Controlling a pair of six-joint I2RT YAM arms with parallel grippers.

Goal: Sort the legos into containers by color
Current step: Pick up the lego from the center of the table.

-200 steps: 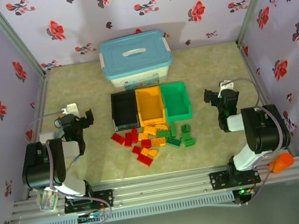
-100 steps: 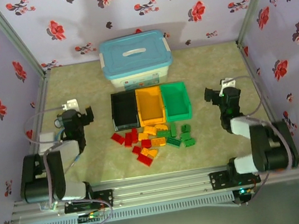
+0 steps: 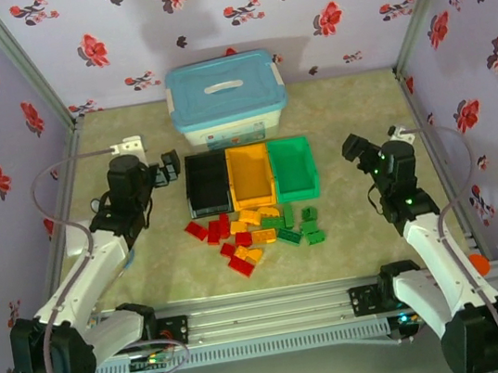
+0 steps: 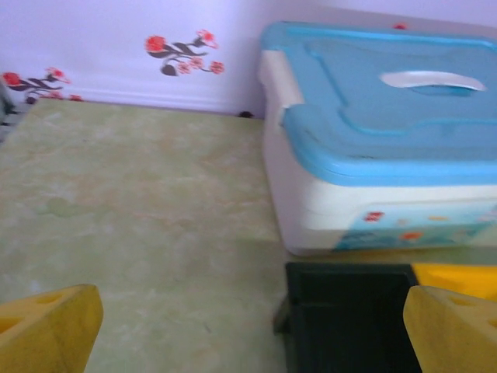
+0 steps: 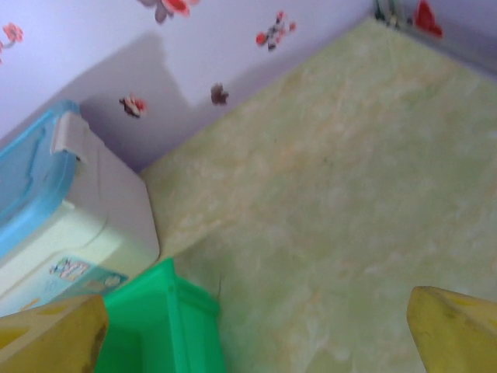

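Observation:
The legos (image 3: 257,230) lie in a loose pile at mid-table: red ones on the left, orange-yellow in the middle, green on the right. Just behind them the containers stand in a row: a black bin (image 3: 207,181), an orange-yellow bin (image 3: 250,175) and a green bin (image 3: 293,169). My left gripper (image 3: 168,169) hangs open beside the black bin's (image 4: 349,311) left end, with nothing between its yellow fingers (image 4: 46,330). My right gripper (image 3: 357,149) is open to the right of the green bin (image 5: 163,326) and holds nothing.
A white box with a light-blue lid (image 3: 227,101) stands directly behind the bins, close to them. Floral walls close in the table on three sides. Bare tabletop (image 3: 359,104) lies left and right of the bins and box.
Both arms have unfolded from their tucked poses and stretched out. The left gripper has moved right and back toward the black bin. Both grippers stay open.

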